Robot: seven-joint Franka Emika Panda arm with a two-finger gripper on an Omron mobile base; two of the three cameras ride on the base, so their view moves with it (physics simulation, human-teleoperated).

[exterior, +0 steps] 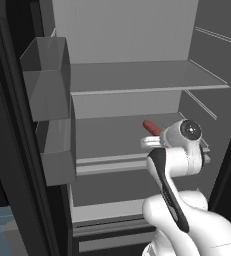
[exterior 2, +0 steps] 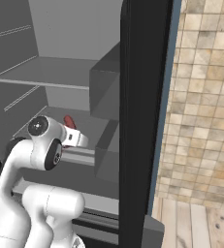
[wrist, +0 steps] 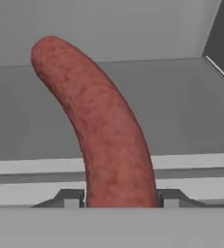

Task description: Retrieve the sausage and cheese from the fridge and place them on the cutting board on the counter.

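Where the hand view looks along the hand (wrist: 117, 199), the sausage (wrist: 100, 127) is seen rising between the two dark fingertips (wrist: 71, 198), its lower end set between them and touching both, so the hand is pinching the sausage. From there the reddish-brown link is curved up towards eleven o'clock, its rounded far end standing against the grey back wall of the fridge (exterior: 132, 30). Below and behind it, a pale shelf edge (wrist: 36, 167) is crossed from nine o'clock to three o'clock. In the left base view, the sausage (exterior: 152, 127) is shown as a short red piece projecting towards eleven o'clock from the white wrist, held above the middle shelf (exterior: 107, 132) and clear of its surface. The upper shelf (exterior: 137, 77) is seen at twelve o'clock from it, and two grey door bins (exterior: 49, 75) are hung on the open left door at nine to ten o'clock, well apart from it. In the right base view, the sausage (exterior 2: 70, 121) is seen just beyond the wrist, with a grey bin (exterior 2: 106, 94) of the right door at two o'clock and the black edge of that door (exterior 2: 145, 121) at three o'clock. Beyond the door, a tan tiled wall (exterior 2: 203, 97) and pale wooden floor (exterior 2: 200, 225) are shown.
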